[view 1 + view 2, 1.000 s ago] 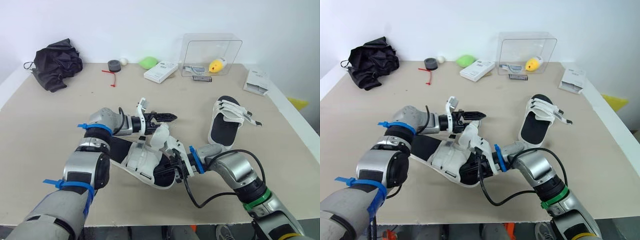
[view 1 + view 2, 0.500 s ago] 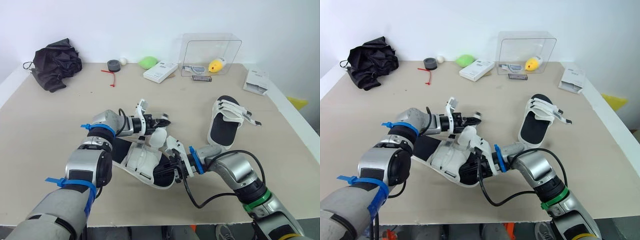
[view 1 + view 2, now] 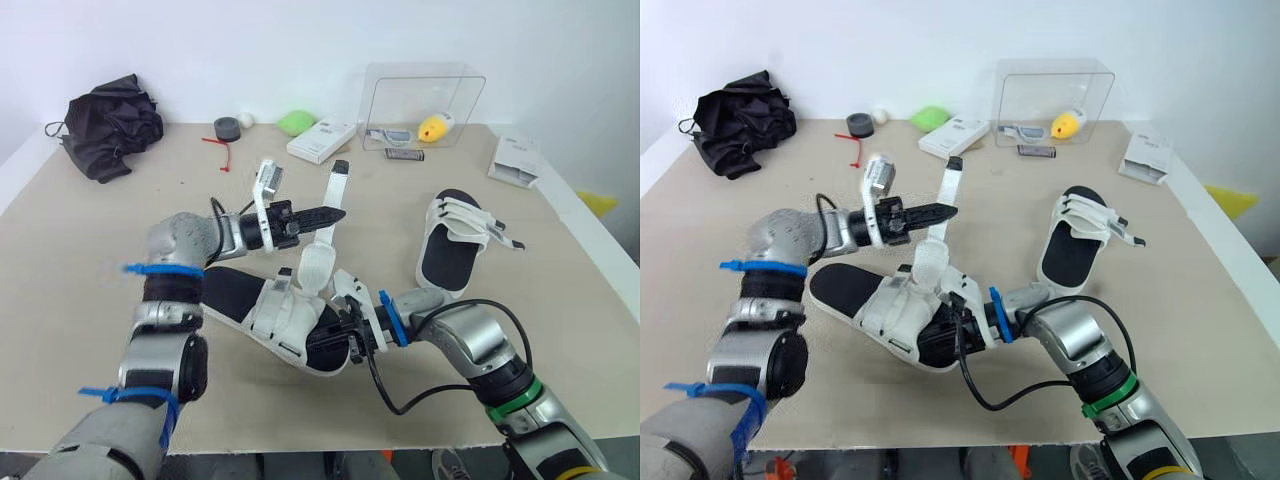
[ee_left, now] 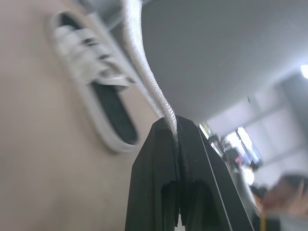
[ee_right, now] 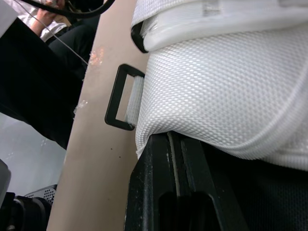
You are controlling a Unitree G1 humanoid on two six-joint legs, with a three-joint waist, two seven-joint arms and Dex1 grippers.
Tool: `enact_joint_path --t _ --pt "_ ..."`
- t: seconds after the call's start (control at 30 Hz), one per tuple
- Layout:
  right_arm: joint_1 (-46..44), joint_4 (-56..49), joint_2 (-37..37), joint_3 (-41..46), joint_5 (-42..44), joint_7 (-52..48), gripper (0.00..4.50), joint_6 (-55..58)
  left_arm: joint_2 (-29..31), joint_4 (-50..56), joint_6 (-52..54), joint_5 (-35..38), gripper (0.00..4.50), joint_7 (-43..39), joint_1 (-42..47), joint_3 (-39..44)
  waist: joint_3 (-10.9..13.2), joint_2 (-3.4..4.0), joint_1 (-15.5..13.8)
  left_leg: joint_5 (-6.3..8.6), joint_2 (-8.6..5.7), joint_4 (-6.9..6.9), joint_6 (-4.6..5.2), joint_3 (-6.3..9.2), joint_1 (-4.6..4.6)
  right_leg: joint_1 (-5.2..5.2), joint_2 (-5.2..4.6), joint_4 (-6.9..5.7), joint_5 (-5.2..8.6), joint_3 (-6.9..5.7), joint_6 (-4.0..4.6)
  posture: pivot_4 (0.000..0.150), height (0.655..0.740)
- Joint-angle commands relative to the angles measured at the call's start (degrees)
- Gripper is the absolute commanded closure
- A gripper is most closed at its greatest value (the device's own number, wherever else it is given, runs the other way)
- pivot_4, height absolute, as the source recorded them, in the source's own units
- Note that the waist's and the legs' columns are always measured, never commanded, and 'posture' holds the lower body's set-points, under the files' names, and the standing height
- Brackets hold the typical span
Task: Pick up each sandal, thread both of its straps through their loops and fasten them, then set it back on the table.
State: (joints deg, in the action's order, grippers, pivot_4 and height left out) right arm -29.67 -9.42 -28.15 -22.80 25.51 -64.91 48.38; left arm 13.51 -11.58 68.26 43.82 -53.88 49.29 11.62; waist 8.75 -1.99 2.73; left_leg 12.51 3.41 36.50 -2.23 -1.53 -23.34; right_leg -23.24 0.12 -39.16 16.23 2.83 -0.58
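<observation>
My left gripper [image 3: 336,212] is closed flat on a white strap [image 3: 333,190] of the near sandal [image 3: 268,312]. In the left wrist view the two fingers [image 4: 156,159] meet with only the strap's thickness between them. The strap rises from the sandal's white upper to my fingers. Its free end, tipped black, sticks out past them, away from me. The gripper hangs above the table [image 3: 80,260], over the middle of the sandal.

My right gripper [image 3: 344,336] is pressed together on the sandal's end nearest my right side. In the right wrist view its fingers [image 5: 156,159] pinch the edge of the white mesh upper, with the dark sole beside them. A black loop [image 5: 122,104] on a short white tab sticks out from the side of the upper, just beside that mesh edge, with nothing through it.

The near sandal lies in front of me, its black footbed bare at the end on my left. I cannot tell whether the gripped end is off the table.

The far sandal [image 3: 455,246] lies on the table to my right, apart from the near one, with white straps across its black footbed.
</observation>
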Motion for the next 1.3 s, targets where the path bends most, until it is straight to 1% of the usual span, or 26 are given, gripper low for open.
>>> enact_joint_path --t 0.03,0.17,0.3,0.37,0.4,0.43,0.47,0.53,0.63,0.7,0.8,0.97,1.03,1.07,1.13,1.2,1.3 --pt "1.4 0.5 -0.4 -1.8 -0.4 0.3 4.5 1.1 2.7 16.4 -6.5 4.1 4.47 -5.0 -5.2 -0.5 0.0 0.0 -0.1 -0.04 0.0 0.0 -0.11 0.0 -0.01 0.0 -0.01 0.0 -0.01 -0.01 0.01 0.15 0.74" --pt "1.5 0.4 -0.9 -1.7 -0.2 -0.2 4.5 1.1 7.2 26.2 -13.0 4.0 4.47 -10.1 -13.4 -2.9 0.0 -0.01 -0.1 -0.05 -0.03 0.0 -0.15 -0.01 0.05 0.06 -0.05 0.0 -0.02 0.01 0.02 0.15 0.74" --pt "1.2 0.8 -1.0 -1.9 -0.1 -0.8 4.5 0.8 10.9 30.3 -16.1 5.9 4.47 -14.6 -18.2 -3.2 0.0 -0.01 -0.1 -0.05 -0.02 0.02 -0.14 0.01 0.05 0.09 -0.01 0.0 0.07 -0.01 -0.14 0.15 0.74" --pt "0.9 1.2 -1.0 -2.2 -0.3 -1.2 4.5 0.5 13.7 32.0 -23.4 2.2 4.47 -20.2 -21.2 -6.0 0.0 -0.01 -0.1 -0.04 -0.01 0.02 -0.12 0.02 0.05 0.08 -0.01 0.0 0.07 -0.02 -0.15 0.15 0.74" --pt "0.6 1.3 -1.0 -2.4 -0.4 -1.5 4.5 0.3 14.7 33.2 -30.9 -2.0 4.47 -22.8 -23.6 -7.5 0.0 0.0 -0.1 -0.02 -0.01 0.02 -0.09 0.0 0.05 0.08 0.0 0.01 0.07 -0.02 -0.15 0.15 0.74" --pt "0.5 1.5 -1.1 -2.5 -0.5 -1.6 4.5 0.2 15.7 33.9 -35.4 -4.1 4.47 -25.3 -25.1 -8.9 0.0 0.0 -0.1 0.0 -0.02 0.02 -0.07 -0.02 0.06 0.08 0.01 0.02 0.05 -0.01 -0.12 0.15 0.74" --pt "0.4 1.5 -1.1 -2.6 -0.5 -1.8 4.5 0.1 17.1 34.2 -37.4 -5.0 4.47 -27.4 -25.9 -10.2 0.0 0.0 -0.1 0.01 -0.02 0.01 -0.04 -0.05 0.08 0.08 0.01 0.03 -0.01 0.03 0.0 0.15 0.74" --pt "0.2 1.7 -1.1 -2.7 -0.5 -1.9 4.5 0.0 17.6 33.7 -42.4 -6.6 4.47 -28.8 -26.6 -11.4 0.0 -0.01 -0.2 0.04 -0.01 0.01 0.0 -0.05 0.04 0.07 0.0 0.07 -0.01 0.01 -0.01 0.15 0.74" --pt "0.1 1.8 -1.2 -2.8 -0.5 -2.1 4.5 0.0 18.8 31.1 -55.6 -10.8 4.47 -35.2 -28.2 -12.4 0.0 -0.01 -0.2 0.09 -0.01 0.04 0.1 -0.07 0.03 0.07 0.0 0.08 0.0 0.0 -0.01 0.15 0.74" --pt "0.1 1.9 -1.3 -2.8 -0.4 -2.2 4.5 0.0 19.8 29.8 -62.3 -12.0 4.47 -38.0 -29.0 -13.2 0.0 0.0 -0.1 0.13 0.0 0.04 0.16 -0.11 0.06 0.07 0.02 0.08 0.0 0.04 0.0 0.15 0.74" --pt "0.0 1.9 -1.4 -2.8 -0.3 -2.4 4.5 0.0 22.5 26.9 -78.4 -12.0 4.47 -38.6 -29.7 -16.5 0.0 0.0 -0.2 0.15 0.05 0.03 0.2 -0.11 0.06 0.06 0.04 0.09 0.02 0.05 0.02 0.15 0.74" --pt "-0.2 2.2 -1.3 -3.0 -0.3 -2.7 4.5 0.0 26.4 20.5 -97.5 -11.4 4.47 -38.6 -29.4 -22.0 0.0 0.0 -0.2 0.17 0.06 0.04 0.24 -0.11 0.06 0.07 0.02 0.1 0.02 0.09 0.02 0.15 0.74" --pt "-0.3 2.3 -1.3 -3.0 -0.3 -2.7 4.5 -0.1 27.2 18.2 -102.3 -11.1 4.47 -38.6 -28.8 -23.6 0.0 0.0 -0.2 0.18 0.08 0.05 0.24 -0.11 0.06 0.06 0.04 0.1 0.02 0.09 0.02 0.15 0.74" --pt "-0.4 2.4 -1.3 -3.1 -0.4 -2.8 4.5 -0.2 27.0 17.1 -104.4 -10.8 4.22 -38.6 -28.4 -23.8 0.0 0.0 -0.2 0.18 0.08 0.05 0.24 -0.11 0.05 0.06 0.04 0.1 0.02 0.06 0.02 0.15 0.74" --pt "-0.5 2.6 -1.2 -3.3 -0.4 -3.0 4.5 -0.2 26.8 15.1 -105.0 -10.7 3.59 -38.6 -27.8 -24.2 0.0 0.0 -0.2 0.18 0.09 0.06 0.25 -0.12 0.02 0.06 0.04 0.1 0.02 0.02 0.02 0.15 0.74" --pt "-0.7 2.8 -1.2 -3.4 -0.5 -3.1 4.5 -0.3 25.6 13.5 -105.6 -10.9 2.66 -38.6 -27.0 -23.5 0.0 0.01 -0.2 0.18 0.08 0.08 0.26 -0.14 0.02 0.06 0.04 0.1 0.02 0.02 0.02 0.15 0.74" --pt "-0.8 3.0 -1.2 -3.5 -0.5 -3.3 4.5 -0.4 24.0 12.3 -105.9 -10.9 1.07 -38.2 -26.2 -22.0 0.0 0.01 -0.2 0.18 0.09 0.12 0.26 -0.13 0.01 0.06 0.06 0.1 0.02 0.0 0.01 0.15 0.74"
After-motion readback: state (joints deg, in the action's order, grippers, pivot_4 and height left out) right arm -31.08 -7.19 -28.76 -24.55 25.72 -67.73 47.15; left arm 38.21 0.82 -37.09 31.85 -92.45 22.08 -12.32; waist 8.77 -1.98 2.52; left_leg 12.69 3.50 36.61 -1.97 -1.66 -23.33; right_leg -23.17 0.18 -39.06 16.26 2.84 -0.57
